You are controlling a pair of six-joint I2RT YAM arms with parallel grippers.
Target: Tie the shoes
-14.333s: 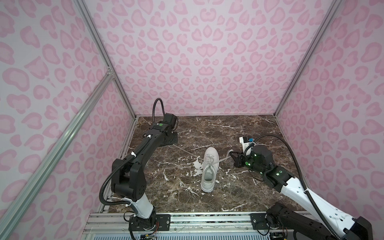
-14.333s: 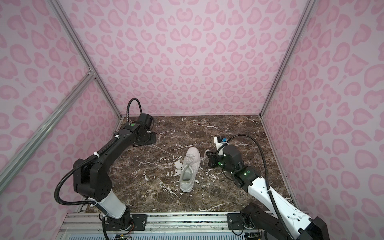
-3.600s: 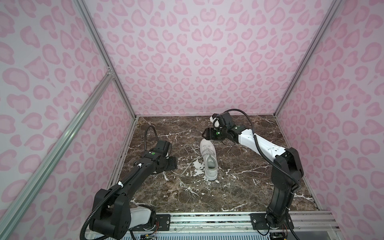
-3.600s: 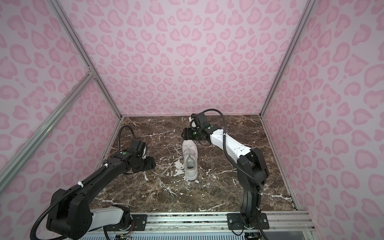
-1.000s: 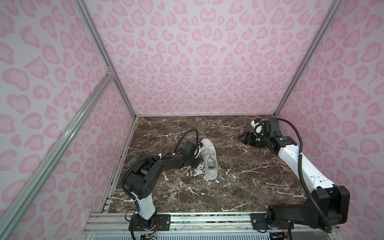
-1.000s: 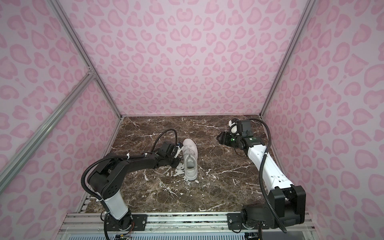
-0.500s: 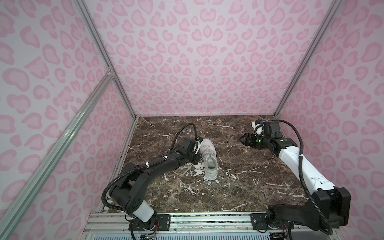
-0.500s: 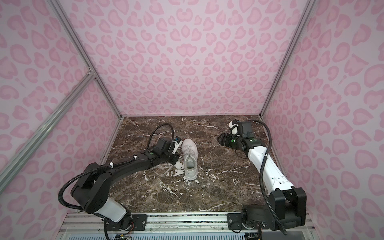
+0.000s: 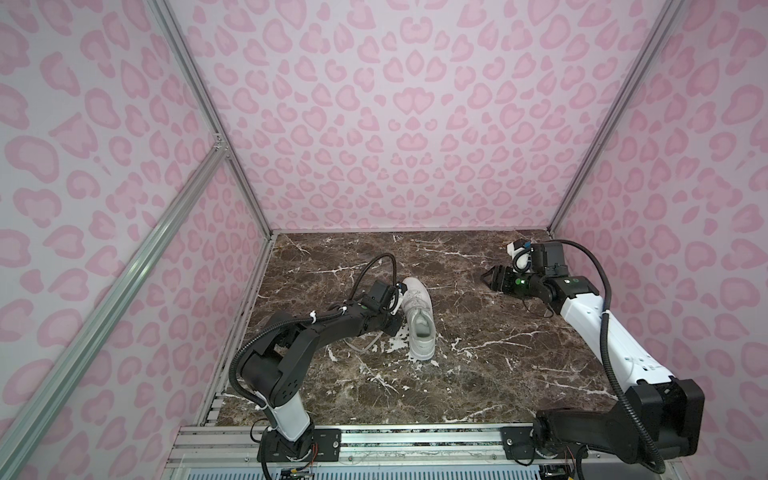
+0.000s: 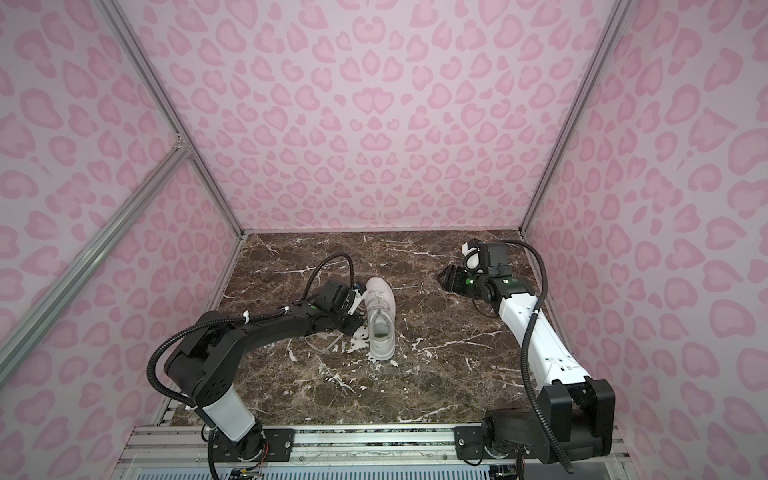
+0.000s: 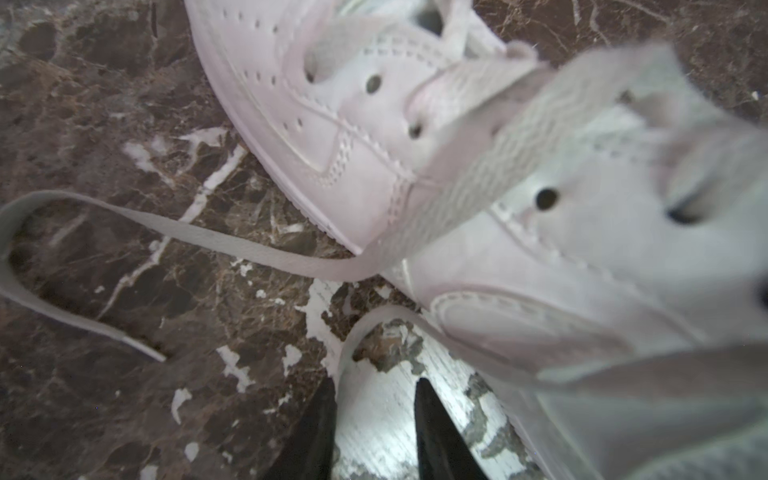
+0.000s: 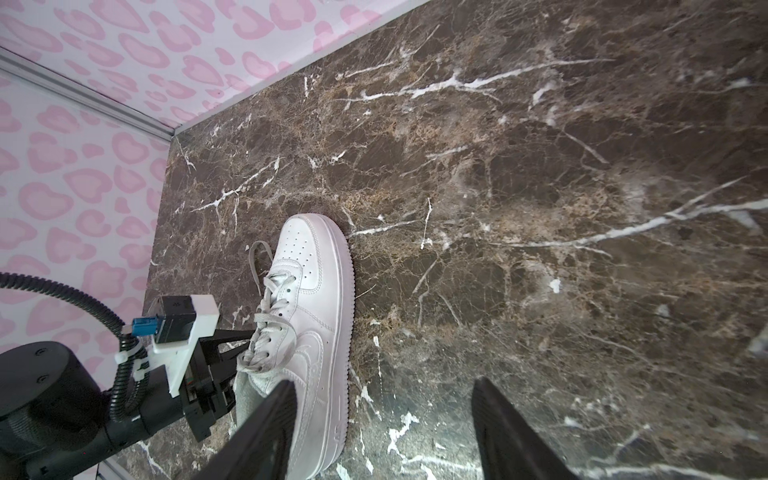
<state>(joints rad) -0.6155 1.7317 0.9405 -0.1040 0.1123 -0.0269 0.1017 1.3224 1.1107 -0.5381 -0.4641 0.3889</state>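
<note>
Shoe (image 9: 417, 320) mid bench (image 9: 478, 374), long axis front-to-back, toe toward back edge. Left gripper (image 11: 374, 386) just beside it on the left-edge side, nearer, jaws parted, empty. Right gripper (image 9: 490, 279) spread wide, well apart by back-right corner.

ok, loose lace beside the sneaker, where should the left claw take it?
Probably the flat stretch of lace lying on the marble, clear of the sneaker. Bring the left claw from above, across its width: it lies flat there.

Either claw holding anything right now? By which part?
Nothing held. Left claw is parted beside the sneaker, only tabletop between its tips; the lace lies loose. Right claw is open, well clear of the sneaker.
</note>
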